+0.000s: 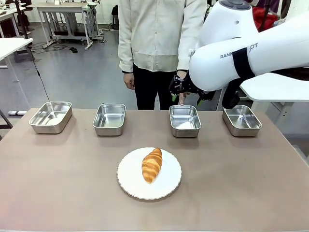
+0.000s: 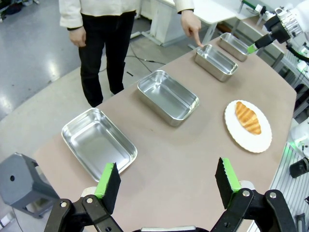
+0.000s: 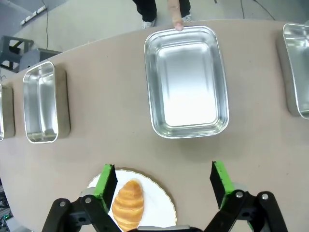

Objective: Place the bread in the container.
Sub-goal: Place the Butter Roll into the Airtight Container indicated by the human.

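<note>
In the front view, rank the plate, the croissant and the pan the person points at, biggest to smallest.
1. White plate
2. Pointed-at steel pan, though it sits farther from the camera
3. Croissant

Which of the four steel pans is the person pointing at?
The third pan from the robot's left: it alone has the person's finger at its far rim.

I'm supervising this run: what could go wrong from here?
Four pans look alike; the person's finger marks the container, so the bread could land in a neighbour. That finger sits at its far rim, where the right gripper might strike it. Its fingers could squash the bread or shift the plate.
</note>
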Controlling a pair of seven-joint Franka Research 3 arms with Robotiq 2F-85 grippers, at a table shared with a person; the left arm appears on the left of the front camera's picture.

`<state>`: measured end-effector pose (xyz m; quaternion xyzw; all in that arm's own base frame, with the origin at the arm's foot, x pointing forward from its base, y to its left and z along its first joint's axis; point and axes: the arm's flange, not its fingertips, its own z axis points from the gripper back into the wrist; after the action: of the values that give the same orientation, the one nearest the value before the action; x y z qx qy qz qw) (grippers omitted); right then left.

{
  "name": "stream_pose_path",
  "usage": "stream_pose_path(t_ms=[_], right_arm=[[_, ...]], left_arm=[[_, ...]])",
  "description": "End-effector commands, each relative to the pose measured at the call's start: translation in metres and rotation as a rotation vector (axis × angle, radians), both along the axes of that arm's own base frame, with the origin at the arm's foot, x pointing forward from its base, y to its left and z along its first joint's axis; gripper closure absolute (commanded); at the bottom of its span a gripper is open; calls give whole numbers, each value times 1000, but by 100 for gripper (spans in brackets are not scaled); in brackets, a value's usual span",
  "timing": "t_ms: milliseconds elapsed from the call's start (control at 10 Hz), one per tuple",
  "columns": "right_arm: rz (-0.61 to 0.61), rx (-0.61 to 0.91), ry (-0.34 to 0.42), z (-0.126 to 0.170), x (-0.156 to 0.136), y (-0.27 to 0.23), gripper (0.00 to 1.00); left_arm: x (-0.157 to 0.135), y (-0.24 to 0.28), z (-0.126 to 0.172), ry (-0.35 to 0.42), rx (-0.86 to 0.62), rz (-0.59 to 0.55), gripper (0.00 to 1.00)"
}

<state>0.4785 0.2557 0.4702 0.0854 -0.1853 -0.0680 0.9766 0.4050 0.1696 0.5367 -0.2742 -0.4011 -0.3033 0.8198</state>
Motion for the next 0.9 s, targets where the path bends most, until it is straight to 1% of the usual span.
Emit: stream_pose_path(t_ms=[0, 100, 200, 300, 500, 800], right_arm=[[-1, 0, 3, -1, -1, 2, 0], [39, -48, 23, -6, -19, 28, 0], [38, -63, 37, -12, -33, 54, 0], [25, -39, 50, -18, -44, 73, 0], [28, -22, 70, -37, -64, 94, 0], [22, -14, 123, -73, -84, 108, 0]], left_arm=[[-2, 1, 1, -14, -2, -10, 0], [-2, 1, 1, -14, -2, -10, 0], [-2, 1, 1, -14, -2, -10, 0], [-2, 1, 1, -14, -2, -10, 0], [-2, 1, 1, -14, -2, -10, 0], [-2, 1, 1, -14, -2, -10, 0]])
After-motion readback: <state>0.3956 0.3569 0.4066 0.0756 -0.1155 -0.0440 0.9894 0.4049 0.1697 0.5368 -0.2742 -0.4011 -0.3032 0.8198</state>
